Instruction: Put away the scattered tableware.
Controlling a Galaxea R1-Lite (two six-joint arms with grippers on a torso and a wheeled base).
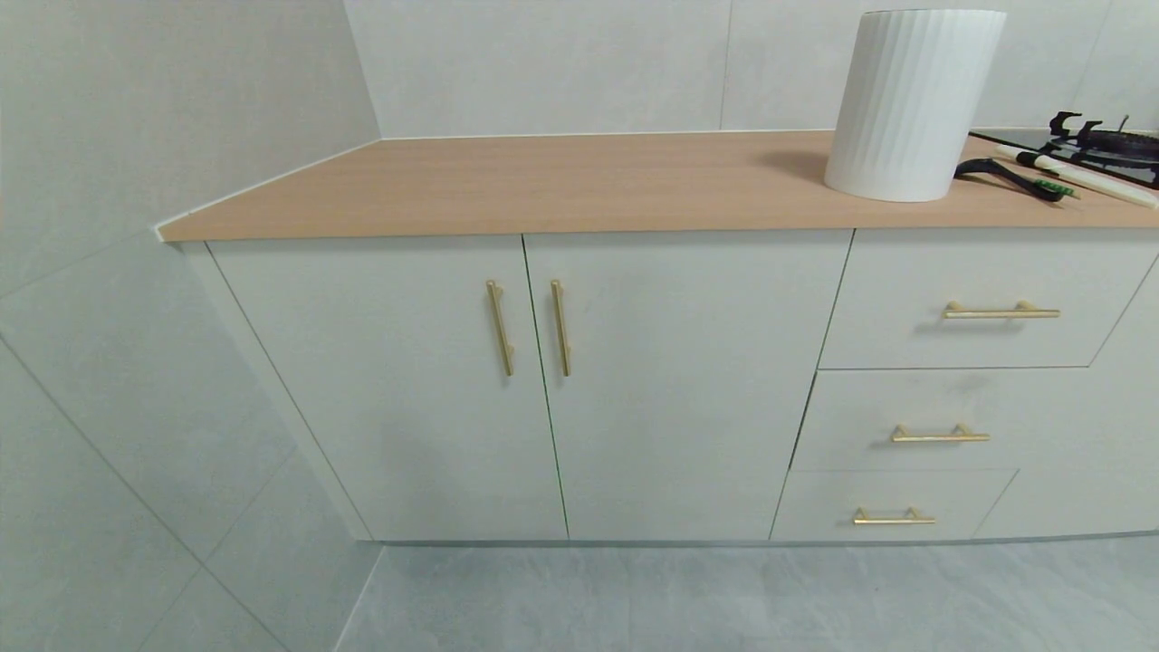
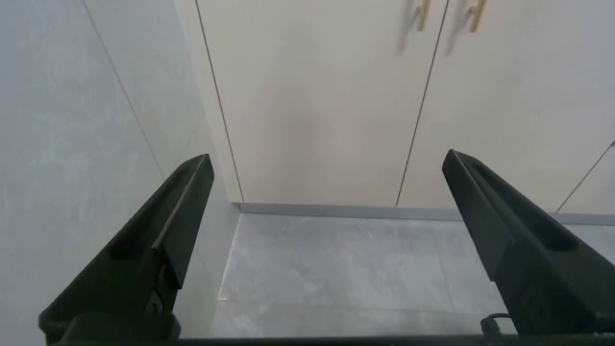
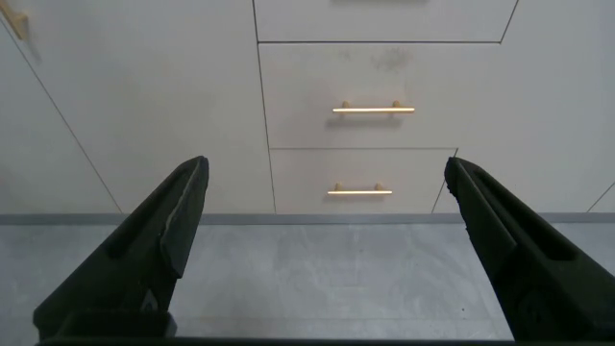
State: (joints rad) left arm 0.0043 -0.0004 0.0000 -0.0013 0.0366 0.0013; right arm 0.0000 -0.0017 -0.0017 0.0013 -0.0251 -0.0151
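We take this for the very start: nothing is picked up, and we are only facing the cabinet. Our left hand (image 2: 325, 161) is spread wide and empty, with the floor (image 2: 336, 269) under it and the doors (image 2: 317, 96) straight ahead of its fingers. Our right hand (image 3: 325, 163) is just as wide and empty, and the drawers (image 3: 375, 86) stand ahead of it.

The tableware is well apart from both hands, up on the worktop (image 1: 543, 181) and off to the right hand's side. A black utensil (image 1: 1010, 175) lies just beside a white tub (image 1: 910, 109). A white utensil (image 1: 1087, 178) lies next to it, near the hob (image 1: 1105, 145).

The step in hand, as we judge it, is the approach. Both hands look to be well above the cabinet's foot and back from it, so the next move calls for raising the right hand to worktop level and bringing it over the black utensil, the closer of the two. Both utensils lie flat and thin, so the fingers will have to come down astride a handle. Where they belong — tub or drawer — we cannot tell from here.
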